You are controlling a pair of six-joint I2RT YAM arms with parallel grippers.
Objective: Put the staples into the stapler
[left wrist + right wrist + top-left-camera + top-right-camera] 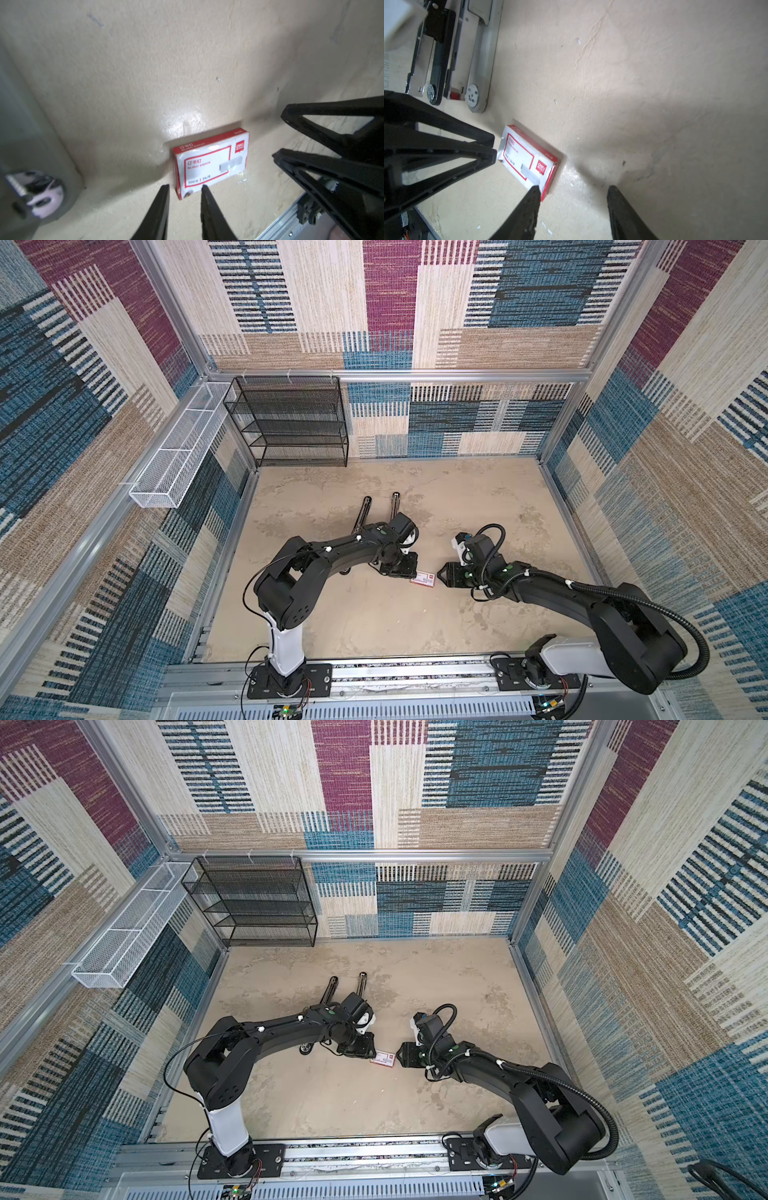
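Shows the staple box (pixel 423 578), contents hidden, flat on the desk (pixel 374 635) between the left end effector (pixel 184 187), fingers slightly apart at one end, and the right end effector (pixel 573 188), fingers wide apart at the other, neither clamping anything, with the opened stapler (pixel 475 62) seen plainly only in the right wrist view.

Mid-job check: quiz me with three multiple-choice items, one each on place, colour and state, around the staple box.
1. Where is the staple box? A) flat on the table between left gripper and right gripper; B) lifted by left gripper; C) lifted by right gripper.
2. Box colours? A) blue-yellow; B) red-white; C) green-black.
3. Right gripper's jaws? A) shut on box; B) shut, empty; C) open.
Answers: 1A, it rests on the table; 2B, red border, white face; 3C, wide gap shows.
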